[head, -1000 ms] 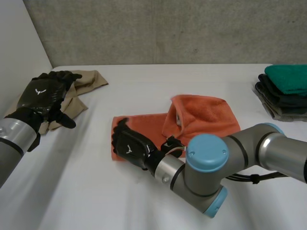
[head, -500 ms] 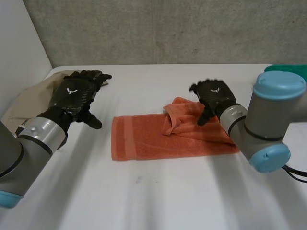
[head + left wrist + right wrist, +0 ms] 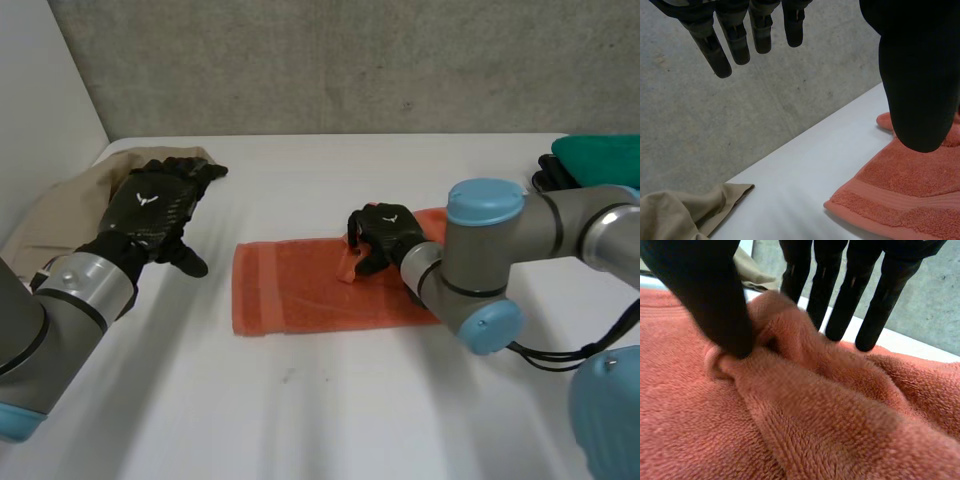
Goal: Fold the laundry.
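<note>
An orange towel (image 3: 290, 290) lies spread across the middle of the white table, its right part bunched into a ridge. My right hand (image 3: 385, 232) rests on that ridge near the towel's far edge. In the right wrist view its thumb (image 3: 710, 300) and fingers (image 3: 840, 285) pinch a raised fold of the orange towel (image 3: 790, 430) between them. My left hand (image 3: 150, 205) hovers open to the left of the towel, apart from it. In the left wrist view its fingers (image 3: 735, 35) point level against the grey wall and the towel's corner (image 3: 900, 200) lies beneath the thumb.
A crumpled tan cloth (image 3: 60, 225) lies at the far left beside the side wall, its edge (image 3: 685, 215) under my left hand. A stack of folded dark clothes with a green piece on top (image 3: 595, 165) stands at the right edge. A grey wall runs behind the table.
My right hand swung from the towel's near left part to its far right, then came back to the middle and down onto a fold. The turned-over flap now lies lower. The left hand shifted toward the towel.
</note>
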### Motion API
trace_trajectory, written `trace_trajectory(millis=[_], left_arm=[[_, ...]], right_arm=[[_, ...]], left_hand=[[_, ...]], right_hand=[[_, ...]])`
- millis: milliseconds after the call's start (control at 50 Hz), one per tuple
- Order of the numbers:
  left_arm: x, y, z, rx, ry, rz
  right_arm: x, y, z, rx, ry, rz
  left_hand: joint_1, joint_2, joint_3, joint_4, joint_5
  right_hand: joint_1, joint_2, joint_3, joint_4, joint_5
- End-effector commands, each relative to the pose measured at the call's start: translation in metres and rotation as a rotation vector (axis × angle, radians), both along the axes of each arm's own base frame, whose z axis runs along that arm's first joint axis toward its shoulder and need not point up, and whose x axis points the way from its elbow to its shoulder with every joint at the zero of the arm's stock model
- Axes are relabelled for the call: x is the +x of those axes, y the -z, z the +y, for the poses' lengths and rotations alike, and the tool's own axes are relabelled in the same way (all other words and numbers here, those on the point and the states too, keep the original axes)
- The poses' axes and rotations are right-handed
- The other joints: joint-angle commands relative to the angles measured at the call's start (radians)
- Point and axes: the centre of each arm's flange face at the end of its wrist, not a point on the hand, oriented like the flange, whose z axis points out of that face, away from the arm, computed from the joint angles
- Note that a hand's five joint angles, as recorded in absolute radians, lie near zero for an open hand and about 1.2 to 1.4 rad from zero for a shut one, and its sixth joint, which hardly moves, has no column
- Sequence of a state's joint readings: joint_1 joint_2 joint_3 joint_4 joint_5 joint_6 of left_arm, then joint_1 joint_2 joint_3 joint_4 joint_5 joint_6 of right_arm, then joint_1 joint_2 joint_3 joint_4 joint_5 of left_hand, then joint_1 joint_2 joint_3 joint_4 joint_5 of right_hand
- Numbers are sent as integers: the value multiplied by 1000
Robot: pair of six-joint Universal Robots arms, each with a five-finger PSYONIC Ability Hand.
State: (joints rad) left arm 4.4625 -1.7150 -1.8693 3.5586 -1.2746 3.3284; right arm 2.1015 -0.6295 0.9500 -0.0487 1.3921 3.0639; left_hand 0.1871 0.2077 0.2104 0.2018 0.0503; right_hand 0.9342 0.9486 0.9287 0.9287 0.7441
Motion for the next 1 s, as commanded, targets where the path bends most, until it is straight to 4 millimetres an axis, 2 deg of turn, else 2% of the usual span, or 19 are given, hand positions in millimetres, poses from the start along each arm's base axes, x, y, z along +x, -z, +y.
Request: trace_trajectory(millis=[20,120,160,200,220,280,300,360,380,440,520,540,580,600,740,820,900,940,1000], left_arm=[[6,-1,-2,-2,-18,2],[13,-7,-6,-20,-37,6],[18,-11,-9,-32,-52,11],[21,-15,-11,-43,-64,15],[25,-19,-13,-53,-77,21],[32,-26,-15,-75,-101,32],[34,-28,-16,-79,-107,35],[39,-31,-17,-80,-122,48],[39,-31,-18,-80,-123,51],[39,-28,-18,-59,-120,60],[37,-20,-16,-35,-106,55],[37,-19,-16,-30,-103,54],[34,-16,-16,-24,-89,53],[32,-16,-16,-23,-84,53],[13,-18,-13,-28,-32,55],[-7,-13,0,0,25,48],[-31,1,17,52,104,29],[-45,12,27,79,156,13],[-62,28,29,97,201,-15]], right_arm=[[8,-19,-3,-94,32,23],[30,-64,15,-227,-34,-82],[47,-79,35,-286,-114,-136],[57,-84,48,-306,-171,-159],[66,-82,64,-306,-236,-172],[81,-78,89,-305,-344,-191],[88,-70,102,-289,-398,-191],[97,-54,120,-250,-461,-177],[100,-41,131,-221,-484,-155],[99,-18,140,-172,-483,-72],[88,-15,132,-200,-424,39],[87,-18,128,-216,-407,43],[82,-32,117,-243,-365,31],[77,-46,109,-259,-324,4],[51,-86,88,-263,-239,-122],[28,-93,76,-225,-177,-138],[-4,-81,61,-155,-62,-50],[-13,-74,58,-134,-32,-5],[-34,-52,54,-95,14,121]], left_hand=[[-13,-33,-36,-27,-50],[-13,-33,-36,-27,-50],[-13,-33,-36,-27,-50],[-13,-33,-36,-27,-50],[-13,-33,-36,-27,-50],[-13,-33,-36,-27,-50],[-13,-33,-36,-27,-50],[-13,-33,-36,-27,-50],[-13,-33,-36,-27,-50],[-13,-33,-36,-27,-50],[-13,-33,-36,-27,-50],[-13,-33,-36,-27,-50],[-13,-33,-36,-27,-50],[-13,-33,-36,-27,-50],[-13,-33,-36,-27,-50],[-13,-33,-36,-27,-50],[-13,-33,-36,-27,-50],[-13,-33,-36,-27,-50],[-13,-33,-36,-27,-50]], right_hand=[[462,448,468,468,478],[462,448,468,468,478],[462,448,468,468,478],[462,448,468,468,478],[462,448,468,468,478],[462,448,468,468,478],[462,448,468,468,478],[462,448,468,468,478],[462,448,468,468,478],[462,448,468,468,478],[462,448,468,468,478],[252,238,258,258,268],[-442,-456,-436,-436,-426],[-760,-774,-754,-754,-744],[-760,-774,-754,-754,-744],[-760,-774,-754,-754,-744],[-760,-774,-754,-754,-744],[-760,-774,-754,-754,-744],[-742,-757,-737,-737,-727]])
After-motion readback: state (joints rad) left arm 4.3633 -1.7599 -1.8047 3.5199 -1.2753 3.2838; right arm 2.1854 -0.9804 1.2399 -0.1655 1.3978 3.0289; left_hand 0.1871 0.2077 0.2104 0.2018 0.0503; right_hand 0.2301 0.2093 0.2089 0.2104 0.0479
